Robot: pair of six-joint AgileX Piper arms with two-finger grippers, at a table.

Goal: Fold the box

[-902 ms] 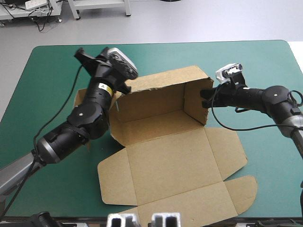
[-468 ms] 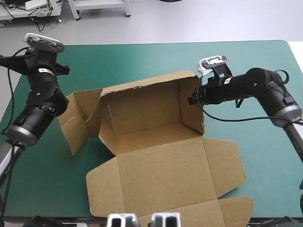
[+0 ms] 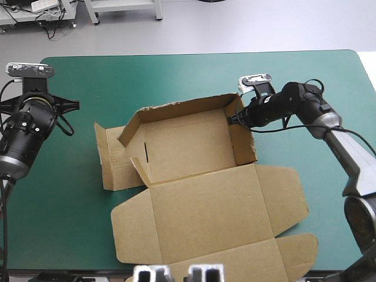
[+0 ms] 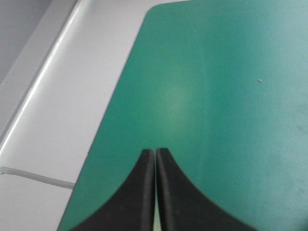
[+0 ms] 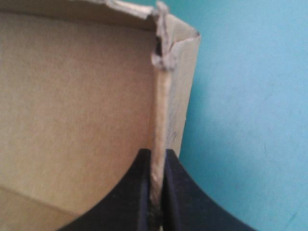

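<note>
Right wrist view shows the right gripper (image 5: 156, 155) clamped on the raised right wall of the brown box (image 3: 194, 147), which lies half-formed on the teal-green cover (image 3: 294, 76). Well left of the box, the left gripper (image 4: 155, 153) is clenched on nothing.

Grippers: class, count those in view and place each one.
2. The left gripper, shut and empty, is by the teal-green cover's left edge, away from the box. The right gripper is shut on the box's right wall.

Teal-green cover (image 3: 194, 76), rounded far cnrs, flat thruout.
</note>
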